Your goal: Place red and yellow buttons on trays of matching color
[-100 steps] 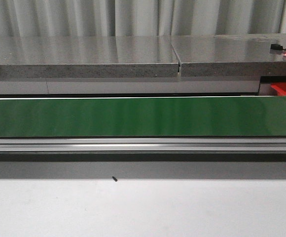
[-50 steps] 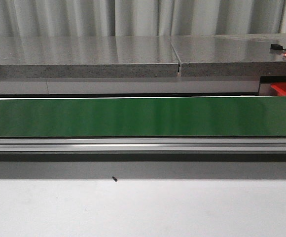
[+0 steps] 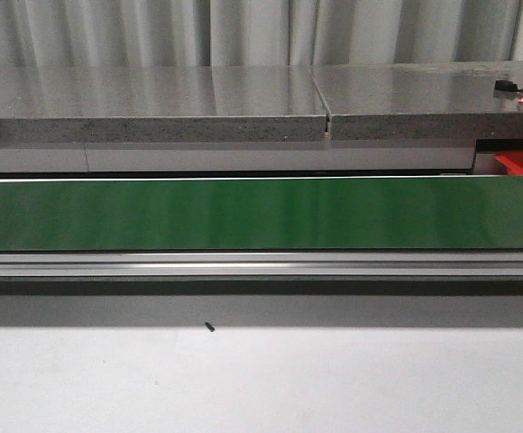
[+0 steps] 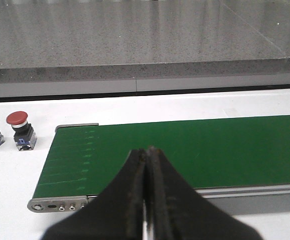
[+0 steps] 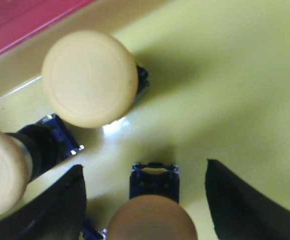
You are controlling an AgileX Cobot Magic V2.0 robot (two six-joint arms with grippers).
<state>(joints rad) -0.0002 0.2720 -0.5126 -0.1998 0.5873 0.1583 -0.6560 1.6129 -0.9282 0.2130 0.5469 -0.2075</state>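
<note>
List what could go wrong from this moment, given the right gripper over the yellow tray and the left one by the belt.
1. The right gripper is open astride a yellow button in the yellow tray; lifting off-line may tip it into the two neighbouring yellow buttons.
2. The left gripper is shut above the green belt; it must open before reaching the red button.

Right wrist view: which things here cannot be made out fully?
- Third yellow mushroom-head button: cut by the picture's edge between the open right gripper fingers; release uncertain.
- Second yellow button: cut by the side edge.
- Glossy yellow tray: extent unseen.
</note>
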